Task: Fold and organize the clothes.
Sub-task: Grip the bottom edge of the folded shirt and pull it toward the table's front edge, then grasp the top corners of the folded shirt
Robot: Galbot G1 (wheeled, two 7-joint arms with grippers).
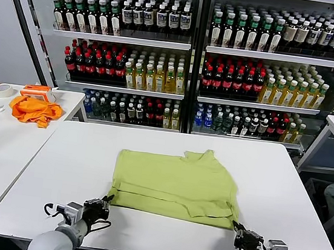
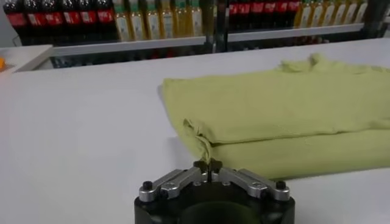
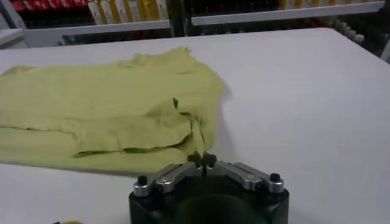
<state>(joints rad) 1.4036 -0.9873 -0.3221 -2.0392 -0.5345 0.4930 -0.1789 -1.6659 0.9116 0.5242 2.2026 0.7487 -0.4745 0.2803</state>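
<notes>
both grippers (image 1: 107, 201) (image 1: 235, 226) pinching T-shirt (image 1: 175, 184) corners

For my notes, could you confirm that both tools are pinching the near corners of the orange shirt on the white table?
Not quite: the shirt is yellow-green, not orange, as the head view shows. The left tool and right tool are shut on its near corners on the table.
</notes>
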